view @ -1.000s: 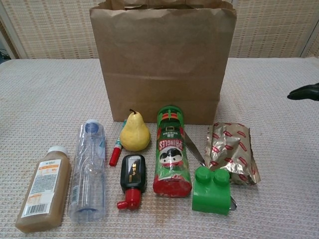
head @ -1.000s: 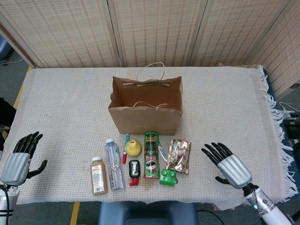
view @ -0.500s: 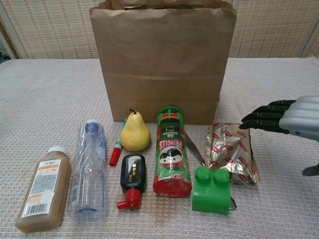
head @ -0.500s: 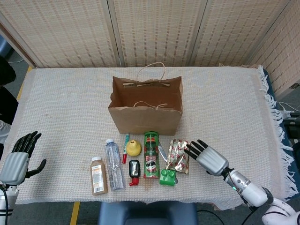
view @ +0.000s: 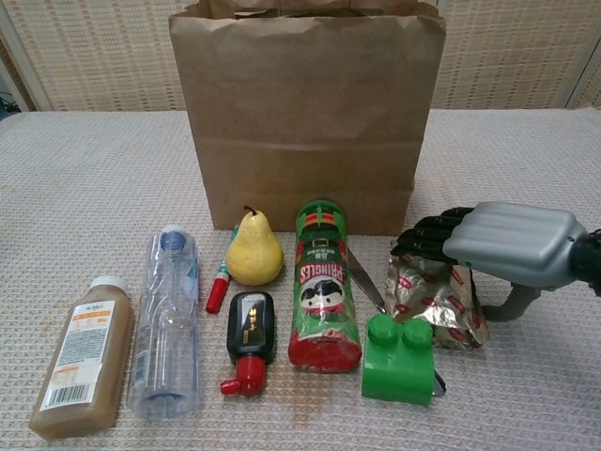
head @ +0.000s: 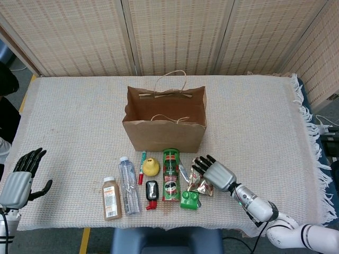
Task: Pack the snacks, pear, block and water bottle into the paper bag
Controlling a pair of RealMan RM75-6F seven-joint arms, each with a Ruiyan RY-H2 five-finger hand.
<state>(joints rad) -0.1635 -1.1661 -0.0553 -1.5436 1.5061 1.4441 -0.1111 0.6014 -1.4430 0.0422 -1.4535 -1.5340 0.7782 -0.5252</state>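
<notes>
Your right hand (view: 488, 246) hangs over the foil snack (view: 437, 303), fingers spread and reaching down over its far edge; nothing is clasped, and whether the fingertips touch the foil I cannot tell. Your left hand (head: 20, 177) sits well apart at the near left corner of the table (head: 79, 111), fingers apart and holding nothing. So, by my reading, you are at the very start: this would be the first pick, and nothing shows as packed. The bag (head: 164, 123) stands upright and open just beyond the row, and what can be seen of its inside from the head view looks bare, though the bottom is hidden. Everything waits in front of it. Just left of the foil snack lies the chips can (view: 324, 284), with the green block (view: 399, 358) nearer you, touching or nearly touching the foil. Further left are the pear (view: 254, 249) and the water bottle (view: 167, 321), lying on its side. A juice bottle (view: 79, 355), a red marker (view: 221, 274), a small black bottle (view: 249, 338) and a knife (view: 366, 278) between can and foil also lie there; I judge them outside the job. Left to do: both snacks, pear, block and water bottle.
</notes>
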